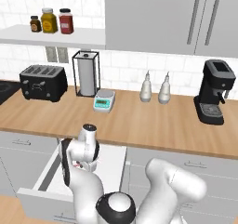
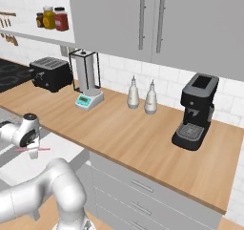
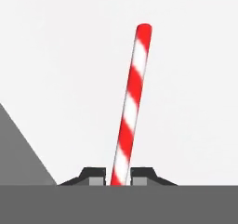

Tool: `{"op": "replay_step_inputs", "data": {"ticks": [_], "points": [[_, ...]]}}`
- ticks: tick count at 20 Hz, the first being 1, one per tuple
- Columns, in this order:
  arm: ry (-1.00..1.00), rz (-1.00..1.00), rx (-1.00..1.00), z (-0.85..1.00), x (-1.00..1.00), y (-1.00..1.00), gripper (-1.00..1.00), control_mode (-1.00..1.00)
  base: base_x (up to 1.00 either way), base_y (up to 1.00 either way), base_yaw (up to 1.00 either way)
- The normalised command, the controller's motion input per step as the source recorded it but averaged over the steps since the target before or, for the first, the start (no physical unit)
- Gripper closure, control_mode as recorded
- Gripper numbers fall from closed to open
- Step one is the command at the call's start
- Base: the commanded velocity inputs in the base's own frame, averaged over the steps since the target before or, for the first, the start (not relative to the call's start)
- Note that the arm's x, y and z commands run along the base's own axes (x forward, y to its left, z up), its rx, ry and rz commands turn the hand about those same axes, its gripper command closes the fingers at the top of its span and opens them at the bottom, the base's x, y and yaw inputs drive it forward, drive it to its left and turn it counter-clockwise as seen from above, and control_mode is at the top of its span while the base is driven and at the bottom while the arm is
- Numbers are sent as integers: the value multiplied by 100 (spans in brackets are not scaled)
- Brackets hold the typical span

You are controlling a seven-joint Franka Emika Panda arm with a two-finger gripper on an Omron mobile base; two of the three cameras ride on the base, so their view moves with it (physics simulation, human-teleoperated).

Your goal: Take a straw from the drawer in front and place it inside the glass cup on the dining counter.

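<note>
Two dark fingertips (image 3: pixel 95 177) stand narrow, one on each side of the straw (image 3: pixel 130 107), pinching it near its middle; the gripper (image 3: pixel 118 177) thus holds the red-and-white striped stick, which runs away from the hand over the plain white floor of the drawer (image 3: pixel 195 79). In the right base view the straw (image 2: pixel 32 149) shows as a thin pink line lying roughly level beneath the gripper (image 2: pixel 32 150), at the near left of the scene, low inside the open drawer (image 2: pixel 71 150). In the left base view the gripper (image 1: pixel 80 165) hangs within the drawer (image 1: pixel 114 160), below the wooden worktop (image 1: pixel 139 121) that carries a toaster (image 1: pixel 42 82), a small scale (image 1: pixel 104 100) and a coffee machine (image 1: pixel 214 92). The step in hand appears to be securing and lifting the straw. Though the grip sits near the middle, the free ends may swing or pivot between the pads, so a slow, straight rise is advisable, keeping both tips away from the drawer walls and the worktop edge above. The straw is slim and light, so firm closure should be confirmed before travel. Tilting it toward upright after clearing the drawer would ease the later drop into the glass cup on the dining counter.
</note>
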Motion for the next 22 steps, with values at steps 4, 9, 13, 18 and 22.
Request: {"op": "replay_step_inputs", "data": {"ticks": [4,9,13,18,22], "points": [[8,-34,21,100,-78,-76,100,-100,0,0,0],[2,-45,9,77,-82,-76,100,-100,0,0,0],[-1,-41,3,94,-72,-62,100,-100,0,0,0],[0,-32,-14,100,-12,-20,100,-100,0,0,0],[0,-8,-38,100,-13,-16,100,-100,0,0,0]]}}
